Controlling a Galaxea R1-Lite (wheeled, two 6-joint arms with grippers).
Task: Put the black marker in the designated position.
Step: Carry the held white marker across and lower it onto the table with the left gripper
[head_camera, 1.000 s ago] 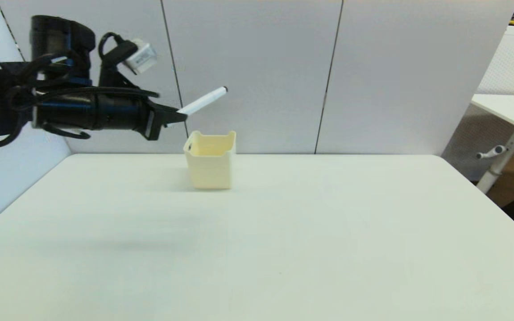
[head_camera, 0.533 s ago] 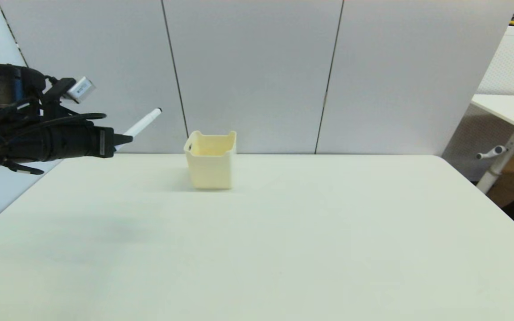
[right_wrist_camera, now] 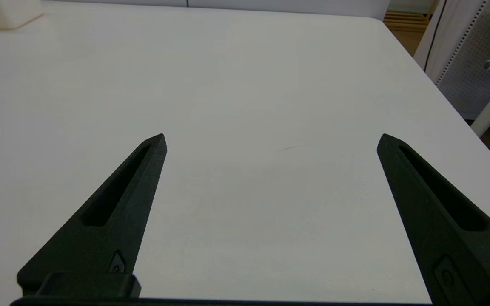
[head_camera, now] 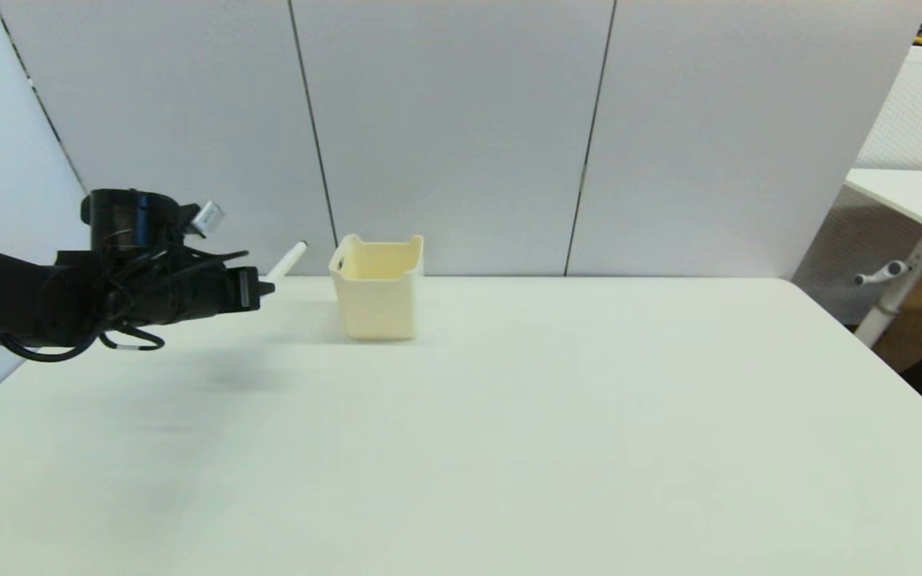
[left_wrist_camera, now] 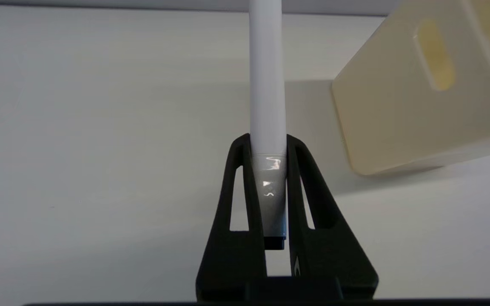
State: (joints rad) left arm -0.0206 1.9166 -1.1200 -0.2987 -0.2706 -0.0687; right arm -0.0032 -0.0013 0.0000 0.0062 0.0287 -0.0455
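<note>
In the head view, the black marker [head_camera: 286, 261] is seen held by the left end effector [head_camera: 266, 286] above the far left part of the white worktop [head_camera: 509, 416], its free end tilted up toward the cream bin [head_camera: 378, 286] and stopping just short of the bin's left wall. In the left wrist view, the left end effector [left_wrist_camera: 269, 170] is shown clamped narrowly on the marker [left_wrist_camera: 267, 85] near its rear end, the barrel running straight out between the two fingers [left_wrist_camera: 236, 204], with the bin [left_wrist_camera: 428, 89] off to one side. In the right wrist view, the right end effector [right_wrist_camera: 270, 140] is pictured spread wide and empty over bare worktop [right_wrist_camera: 249, 85]. The marker is judged light, stiff and smooth-barrelled, so that slip or swivel is possible under so rearward a hold; a grip nearer mid-barrel would be judged steadier.
</note>
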